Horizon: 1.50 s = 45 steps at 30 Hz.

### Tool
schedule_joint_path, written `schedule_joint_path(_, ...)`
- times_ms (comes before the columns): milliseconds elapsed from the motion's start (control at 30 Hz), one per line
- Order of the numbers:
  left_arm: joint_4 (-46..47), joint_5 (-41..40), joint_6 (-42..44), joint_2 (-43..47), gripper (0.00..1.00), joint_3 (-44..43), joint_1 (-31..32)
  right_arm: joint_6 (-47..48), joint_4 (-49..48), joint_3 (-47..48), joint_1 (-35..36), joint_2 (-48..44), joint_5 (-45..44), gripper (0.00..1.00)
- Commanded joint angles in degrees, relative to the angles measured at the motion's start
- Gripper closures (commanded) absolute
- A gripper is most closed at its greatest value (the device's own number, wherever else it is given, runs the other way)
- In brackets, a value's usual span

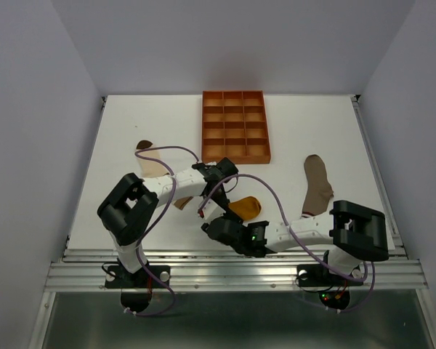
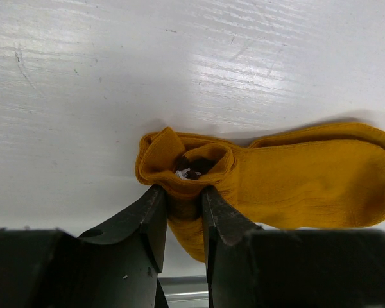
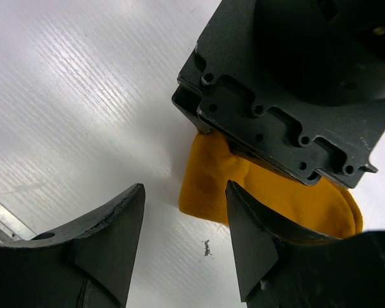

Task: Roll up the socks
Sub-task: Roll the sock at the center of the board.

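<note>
Left gripper [image 2: 183, 192] pinches the mustard-yellow sock [image 2: 295, 183] at its rolled end; the knit appears soft and limp. Right gripper [image 3: 185, 192] stands open, empty.

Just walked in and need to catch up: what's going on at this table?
The left gripper is pinching the bunched, partly rolled end of the mustard-yellow sock, whose other end lies flat on the table. The right gripper hangs open right beside that sock, holding nothing. The taupe sock lies flat and unrolled on the right. The cream sock lies on the left, partly hidden by the left arm.
</note>
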<state>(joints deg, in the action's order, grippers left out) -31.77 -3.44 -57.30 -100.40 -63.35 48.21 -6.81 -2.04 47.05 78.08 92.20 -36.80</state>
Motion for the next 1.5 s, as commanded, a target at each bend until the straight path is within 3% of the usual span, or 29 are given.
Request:
schedule_joint_path(0, -10.59, 0.54, 1.40, -2.87, 0.73, 3.85, 0.75, 0.83, -0.24, 2.26, 0.49, 1.75, -3.11, 0.41)
schedule_joint_path(433, -10.68, 1.07, 0.79, -2.52, 0.71, 4.03, 0.75, 0.39, 1.87, 3.75, 0.49, 8.77, -6.62, 0.41)
schedule_joint_path(733, -10.77, 1.95, 0.61, -1.11, 0.69, 4.73, 0.57, -2.06, 8.28, 5.16, 0.49, 13.35, -10.22, 0.45)
schedule_joint_path(867, -10.51, 2.30, 1.05, -1.03, 0.69, 4.73, 0.40, -2.95, 9.69, 4.99, 0.49, 14.76, -11.28, 0.61)
schedule_joint_path(900, -10.59, 2.30, 1.13, -0.85, 0.69, 4.73, 0.40, -2.95, 9.95, 4.90, 0.49, 15.02, -11.89, 0.74)
schedule_joint_path(967, -10.42, 2.30, 1.05, -0.24, 0.66, 4.99, 0.31, -3.74, 10.74, 5.42, 0.49, 15.90, -11.72, 0.86)
schedule_joint_path(1167, -9.98, 2.04, 1.57, 3.80, 0.61, 5.34, -2.05, -5.93, 8.30, 3.68, 0.49, 14.59, -6.89, 0.96)
schedule_joint_path(1467, -7.43, 3.18, 5.53, 9.08, 0.58, 2.62, -7.42, -6.55, -5.23, -4.41, -2.32, 5.54, 4.71, 0.98)
